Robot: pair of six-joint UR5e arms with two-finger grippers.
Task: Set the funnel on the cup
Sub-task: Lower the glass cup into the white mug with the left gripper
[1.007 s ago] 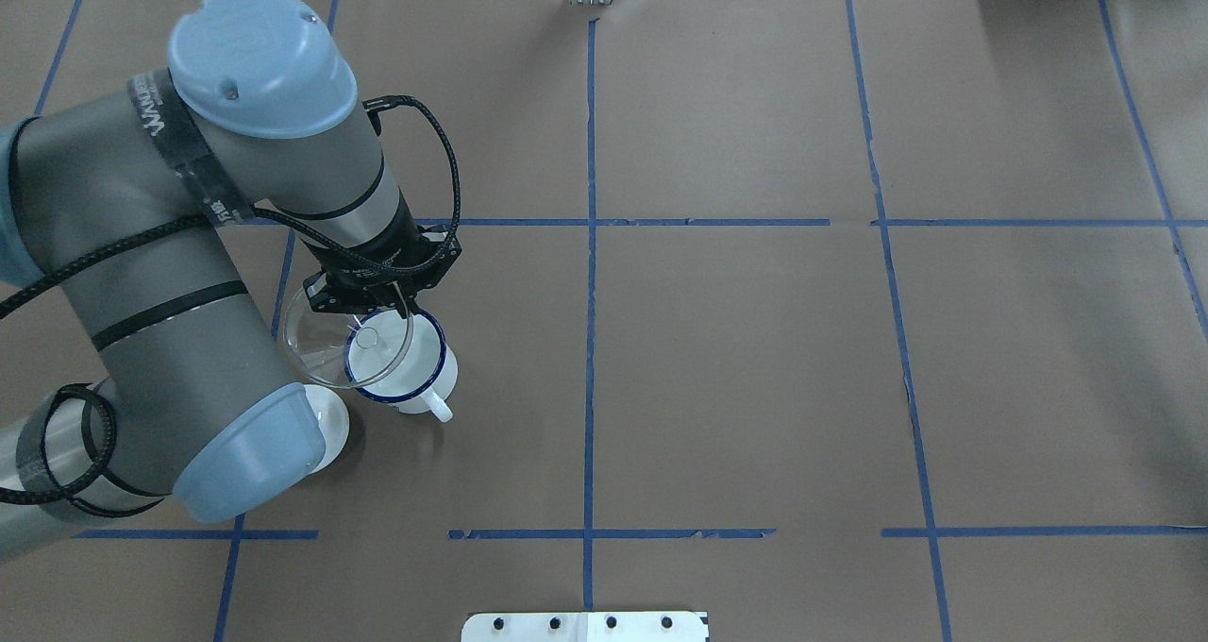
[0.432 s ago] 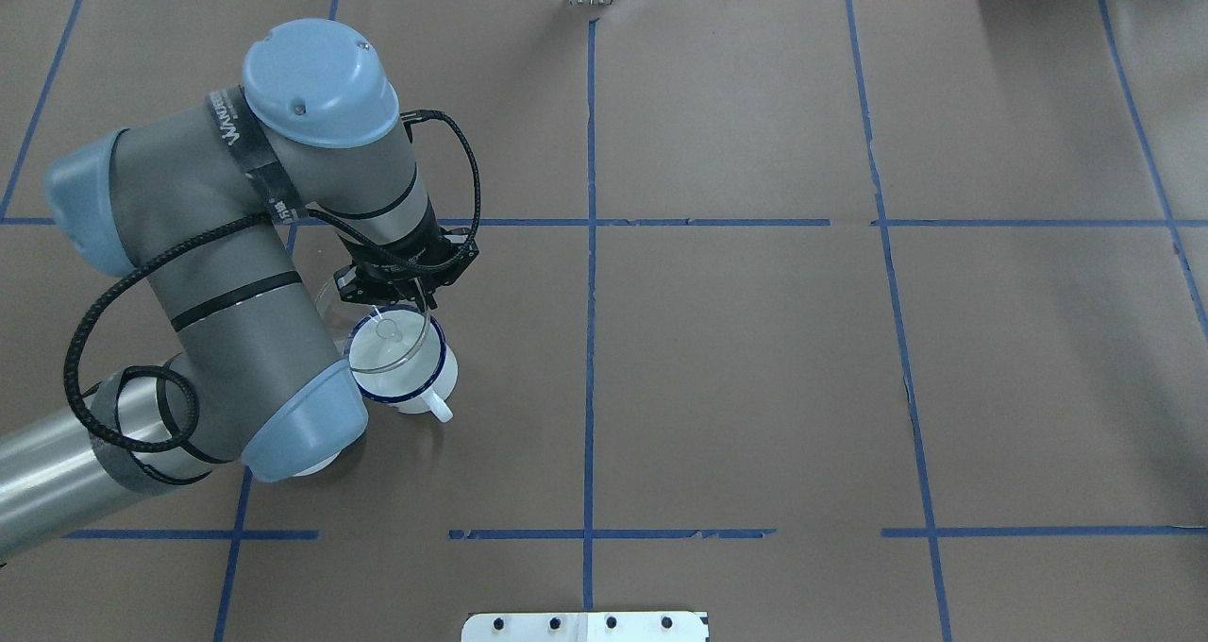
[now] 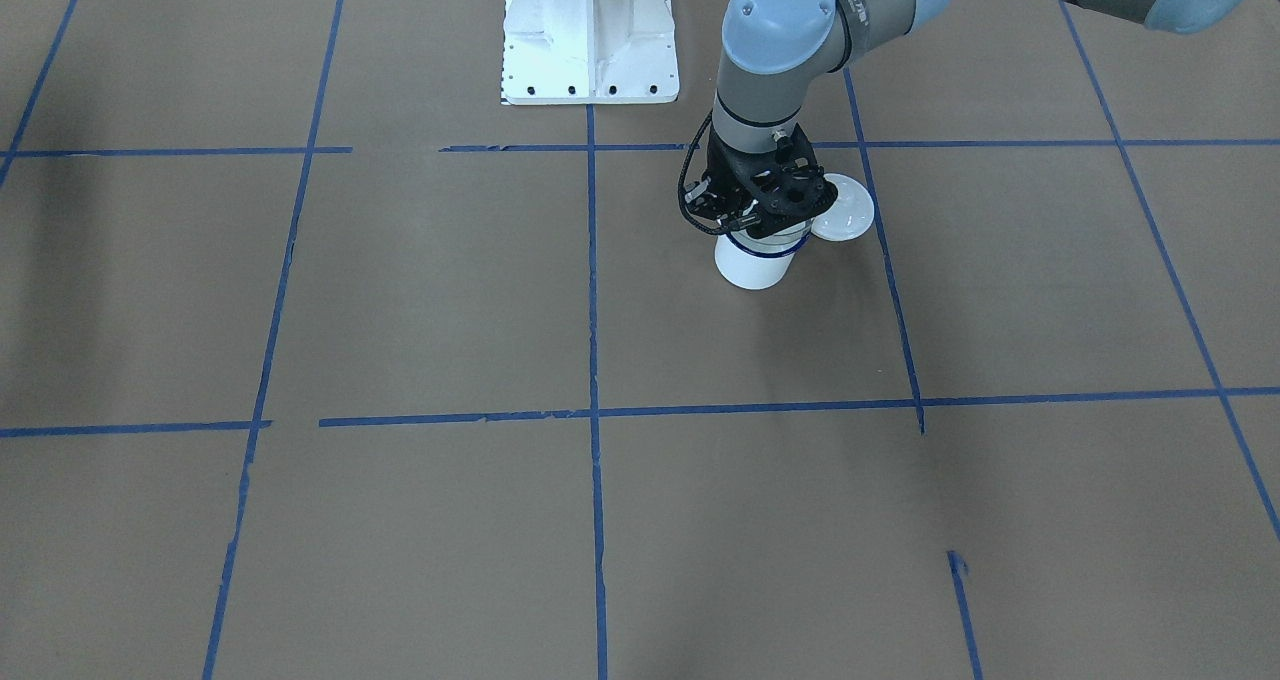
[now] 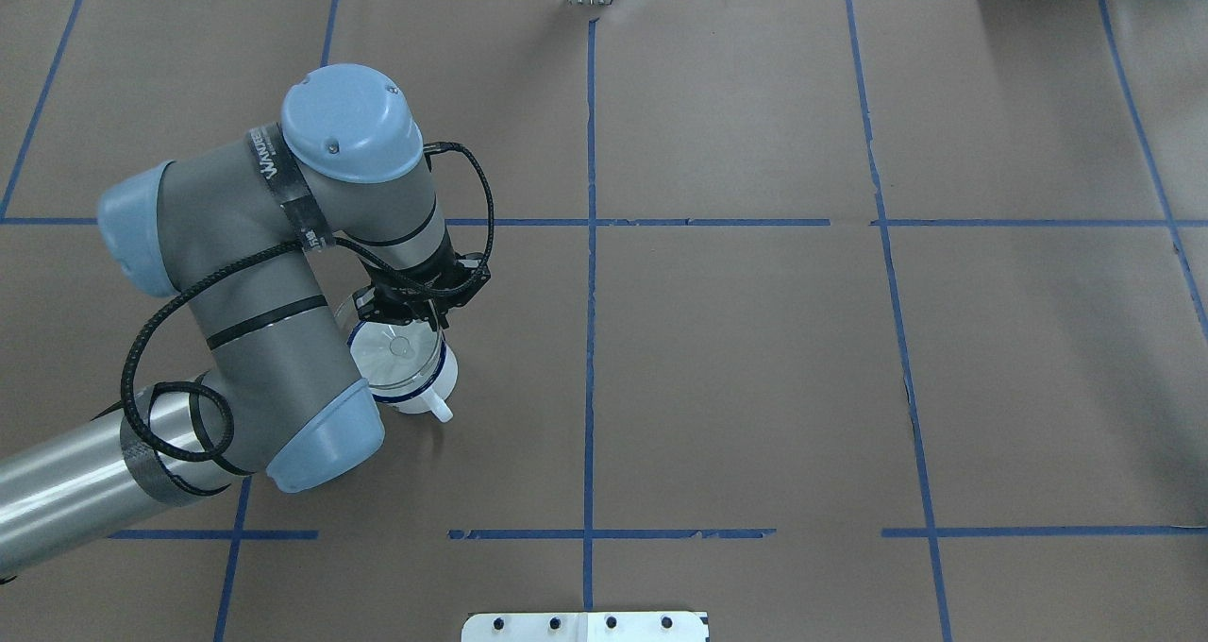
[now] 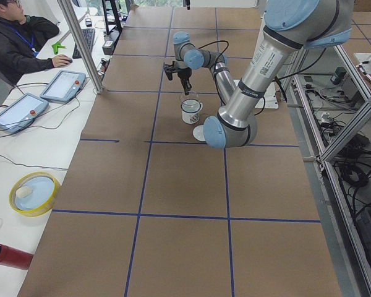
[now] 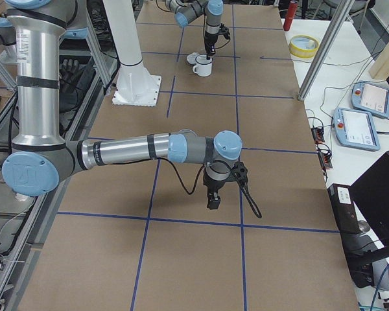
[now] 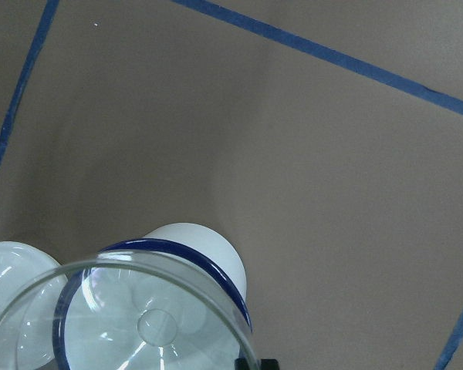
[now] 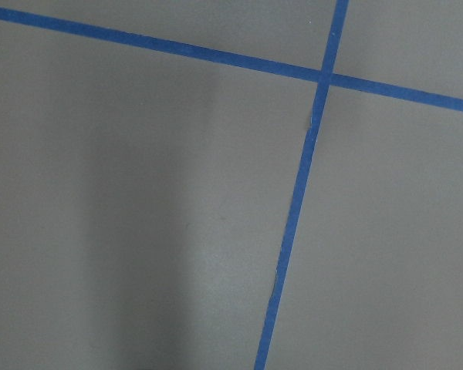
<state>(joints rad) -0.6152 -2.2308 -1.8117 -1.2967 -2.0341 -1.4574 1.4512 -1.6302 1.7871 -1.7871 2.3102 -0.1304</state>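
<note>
Funnel (image 4: 396, 351) hangs level over the mouth of the cup (image 3: 752, 268), toward the table's left edge, its rim pinched in my left gripper (image 4: 412, 316). A white lid (image 3: 845, 210) lies just beside the cup. My right gripper (image 6: 214, 202) hangs near the right edge; it is empty, but I cannot tell whether it is open or closed.

No legible text or labels

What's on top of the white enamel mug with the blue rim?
A clear transparent funnel, held at its edge by the left gripper, is over the white enamel mug. Whether it touches the rim cannot be seen.
</note>
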